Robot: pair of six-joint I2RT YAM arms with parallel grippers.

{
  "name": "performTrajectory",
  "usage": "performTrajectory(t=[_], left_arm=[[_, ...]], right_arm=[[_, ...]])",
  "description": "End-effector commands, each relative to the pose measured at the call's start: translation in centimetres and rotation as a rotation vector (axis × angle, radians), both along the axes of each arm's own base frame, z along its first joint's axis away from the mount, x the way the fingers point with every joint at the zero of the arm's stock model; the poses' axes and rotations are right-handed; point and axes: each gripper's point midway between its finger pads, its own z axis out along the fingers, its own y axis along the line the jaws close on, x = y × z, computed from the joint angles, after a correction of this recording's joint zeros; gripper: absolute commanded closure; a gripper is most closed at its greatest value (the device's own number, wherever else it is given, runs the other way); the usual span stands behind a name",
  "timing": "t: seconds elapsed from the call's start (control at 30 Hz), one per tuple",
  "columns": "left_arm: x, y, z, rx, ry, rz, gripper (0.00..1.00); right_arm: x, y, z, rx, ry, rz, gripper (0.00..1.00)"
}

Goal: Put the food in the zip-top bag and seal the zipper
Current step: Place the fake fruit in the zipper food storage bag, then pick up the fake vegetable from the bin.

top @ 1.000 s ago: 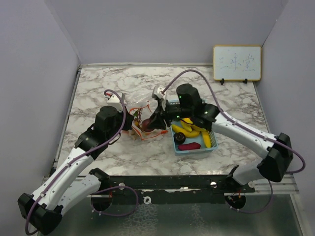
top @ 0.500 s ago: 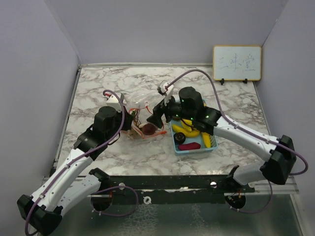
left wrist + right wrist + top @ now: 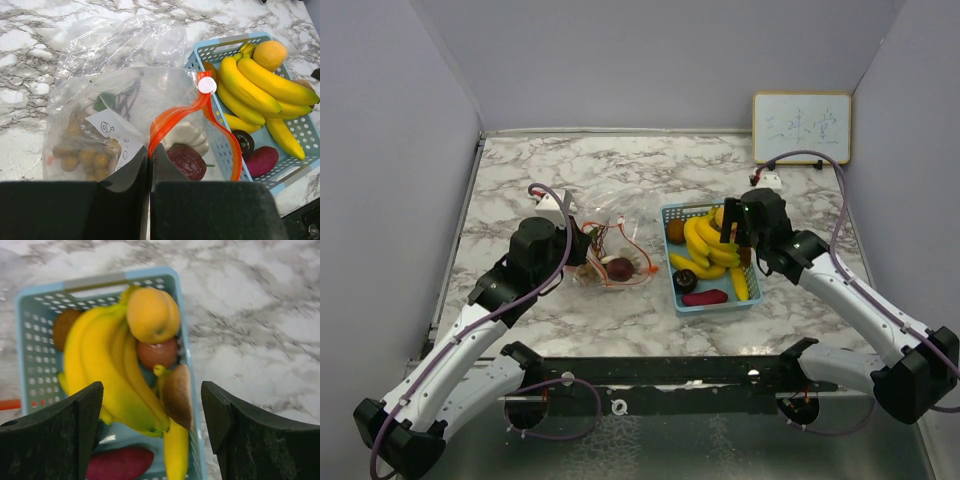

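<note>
The clear zip-top bag (image 3: 615, 235) lies on the marble left of the light-blue basket (image 3: 710, 305). My left gripper (image 3: 582, 248) is shut on the bag's orange zipper rim (image 3: 172, 120), and its mouth gapes toward the basket. Inside the bag are a brown berry cluster (image 3: 82, 155), a white piece (image 3: 187, 135) and a dark red piece (image 3: 186, 161). My right gripper (image 3: 732, 228) hangs open and empty over the basket's right side (image 3: 152, 405). The basket holds yellow bananas (image 3: 105, 360), an orange fruit (image 3: 152, 315), a brown piece (image 3: 177, 395), a magenta tuber (image 3: 704, 297) and a dark purple piece (image 3: 686, 279).
A small whiteboard (image 3: 801, 128) stands at the back right against the wall. Grey walls close the table on three sides. The basket's rim (image 3: 220, 42) is close to the bag's zipper end.
My right gripper has left the bag's mouth and swung right to above the basket. The bag has settled flatter with the dark red piece inside. The left gripper keeps its hold.
</note>
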Motion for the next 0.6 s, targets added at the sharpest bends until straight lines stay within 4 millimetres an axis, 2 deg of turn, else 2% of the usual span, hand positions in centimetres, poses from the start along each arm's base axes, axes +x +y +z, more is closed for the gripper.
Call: performTrajectory(t=[0.0, 0.07, 0.13, 0.33, 0.43, 0.5, 0.53, 0.57], left_arm=[[-0.2, -0.5, 1.1, -0.023, -0.039, -0.036, 1.00], [-0.3, -0.5, 1.3, -0.022, -0.041, -0.043, 1.00], [-0.4, -0.5, 1.5, -0.020, -0.048, -0.046, 1.00], [-0.3, -0.2, 1.5, 0.000, -0.062, -0.047, 1.00], [-0.4, -0.1, 1.2, 0.004, -0.058, -0.043, 1.00], [-0.3, -0.1, 1.1, 0.005, -0.057, -0.042, 1.00], [-0.3, -0.1, 1.0, 0.005, -0.053, -0.041, 1.00], [-0.3, -0.1, 1.0, 0.004, -0.054, -0.042, 1.00]], right_arm=[[-1.7, -5.4, -1.1, 0.000, 0.018, -0.243, 0.22], [-1.8, -6.7, -2.4, -0.001, 0.056, -0.297, 0.23], [-1.8, -7.2, -3.9, 0.010, 0.103, -0.317, 0.25], [-1.9, -6.1, -6.6, 0.038, 0.172, -0.274, 0.31], [-1.9, -5.2, -7.0, 0.058, 0.184, -0.230, 0.46], [-1.9, -4.9, -7.1, 0.067, 0.187, -0.211, 0.48], [-1.9, -4.7, -7.2, 0.069, 0.189, -0.203, 0.55], [-2.0, -4.7, -7.3, 0.066, 0.193, -0.195, 0.57]])
